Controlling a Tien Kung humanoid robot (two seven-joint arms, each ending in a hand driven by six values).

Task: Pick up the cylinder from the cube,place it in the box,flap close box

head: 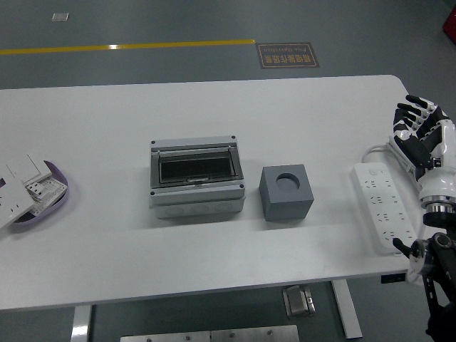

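Item: grey cube [286, 194] sitting on the white counter [214, 121], well to the left of the right hand [420, 135], its round socket showing dark and seemingly vacant; no cylinder is showing anywhere. Box [197, 177] lying further left, tinted flap lying down over it. Right hand's fingers [412, 112] hanging loosely spread, gripping nothing, above a power strip [385, 206]. Left hand not showing. Judgement: box lying as the task wants; whether the cylinder is resting inside cannot be told.
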